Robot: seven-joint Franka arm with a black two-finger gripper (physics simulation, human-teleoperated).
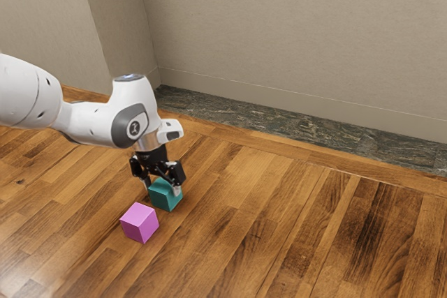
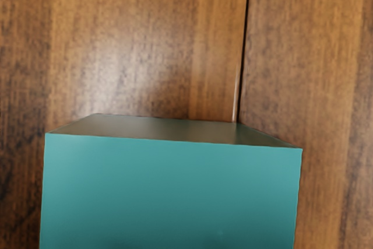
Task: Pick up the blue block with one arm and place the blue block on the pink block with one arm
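**Operator:** Teal in the render, the blue block (image 1: 166,200): where is it?

**Technician:** It is on the exterior view's left part of the wooden plank surface (image 1: 293,228), directly beneath the gripper (image 1: 160,183). In the wrist view the block (image 2: 172,193) lies just under the hand, with a plank seam behind it. It rests on the planks.

**Operator:** Gripper state?

**Technician:** I cannot tell. The gripper is down at the block's top, but contact is not readable.

**Operator:** Pink block?

**Technician:** The pink block (image 1: 139,222) rests on the planks just beside the blue block, toward the exterior view's lower left. The two are side by side, not stacked.

**Operator:** Arm?

**Technician:** The white arm (image 1: 91,120) enters from the exterior view's left, hand pointing down.
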